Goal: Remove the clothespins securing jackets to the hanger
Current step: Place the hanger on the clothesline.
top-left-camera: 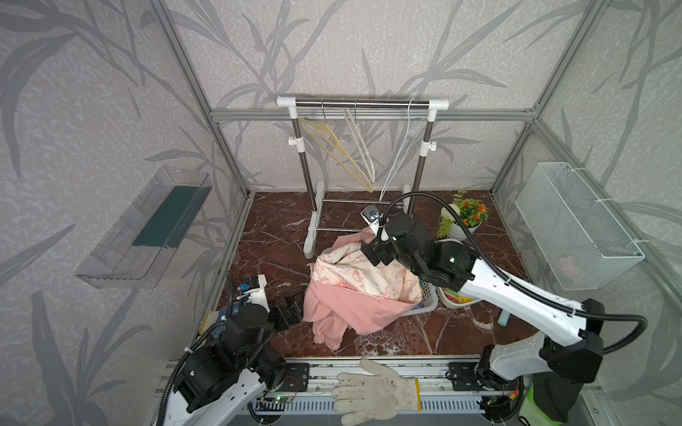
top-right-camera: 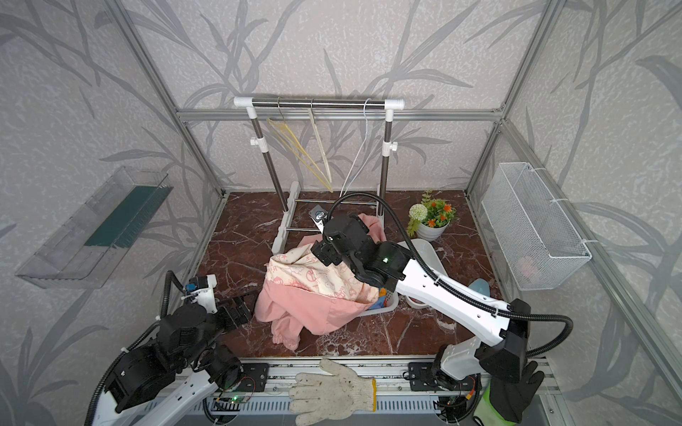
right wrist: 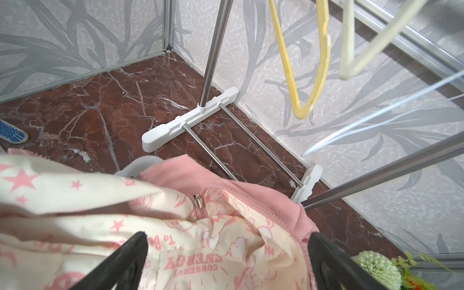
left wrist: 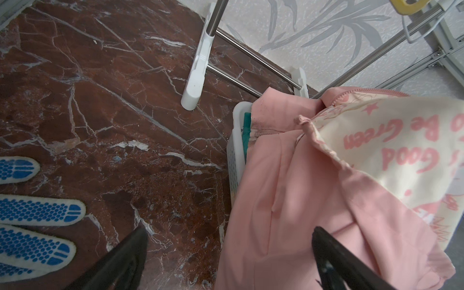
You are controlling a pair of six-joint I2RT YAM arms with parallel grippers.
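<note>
The pink jacket (top-left-camera: pixel 354 295) with cream patterned lining lies heaped over a white basket (top-left-camera: pixel 428 304) mid-floor. Teal cloth (left wrist: pixel 247 123) shows inside the basket under it. Three hangers, yellow (top-left-camera: pixel 332 147), cream (top-left-camera: pixel 360 144) and white wire (top-left-camera: pixel 400 147), hang bare on the rack. A few coloured clothespins (top-left-camera: pixel 455 296) lie in a white bowl under my right arm. My right gripper (top-left-camera: pixel 371 254) (right wrist: pixel 227 236) hovers over the cream lining, open and holding nothing. My left gripper (top-left-camera: pixel 288 313) (left wrist: pixel 229 233) is open at the jacket's left edge, one finger over pink cloth, one over bare floor.
The clothes rack (top-left-camera: pixel 363 103) stands at the back with its feet on the marble floor. A potted plant (top-left-camera: pixel 463 217) sits back right. A mesh basket (top-left-camera: pixel 575 225) hangs on the right wall, a clear tray (top-left-camera: pixel 147 228) on the left. A white glove (top-left-camera: pixel 376 391) lies on the front rail, a blue-dotted glove (left wrist: pixel 37 208) by the left arm.
</note>
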